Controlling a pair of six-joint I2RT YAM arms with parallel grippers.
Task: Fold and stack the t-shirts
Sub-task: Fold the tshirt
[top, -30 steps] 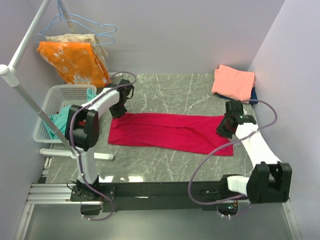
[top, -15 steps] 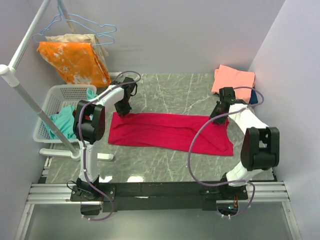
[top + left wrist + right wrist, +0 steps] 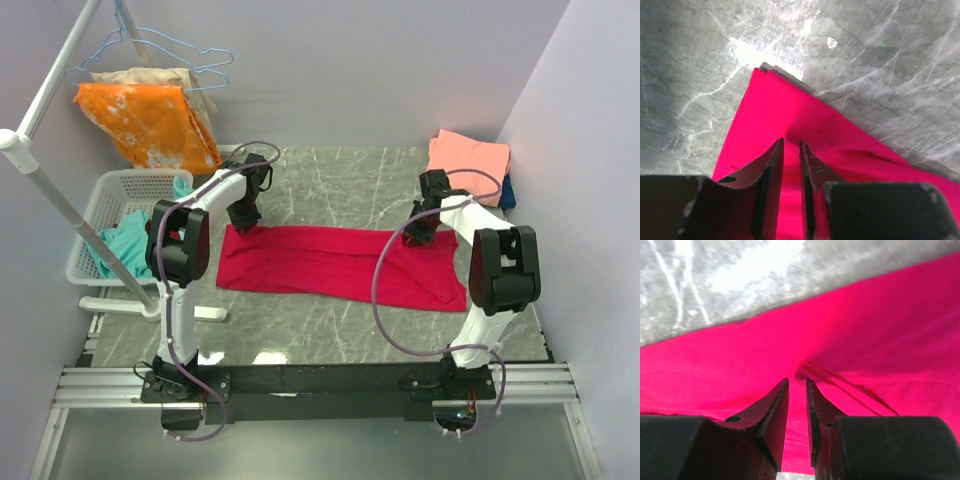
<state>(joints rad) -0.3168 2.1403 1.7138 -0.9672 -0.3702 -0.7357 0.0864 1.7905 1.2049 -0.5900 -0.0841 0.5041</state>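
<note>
The crimson-red t-shirt [image 3: 330,265] lies as a long flat band across the middle of the marble table [image 3: 340,185]. My left gripper [image 3: 241,222] is down on its far-left corner. In the left wrist view the jaws [image 3: 791,142] stand close together, with none of the red cloth [image 3: 785,107] pinched between them. My right gripper [image 3: 414,237] presses on the shirt's far edge towards the right. Its jaws [image 3: 797,380] are nearly together on red cloth [image 3: 865,325], and creases run out from their tips. A folded salmon-pink t-shirt [image 3: 468,160] lies at the back right on a dark blue one [image 3: 508,190].
A white basket [image 3: 110,195] holding teal cloth [image 3: 120,245] stands at the left, beside a white rack pole [image 3: 40,190]. An orange white-blotched cloth [image 3: 150,125] and wire hangers [image 3: 170,50] hang at the back left. Walls close in behind and on the right.
My right arm swung from the shirt's right end up and left to its far edge. The left gripper shifted slightly back at the far-left corner. The shirt's outline has barely changed.
</note>
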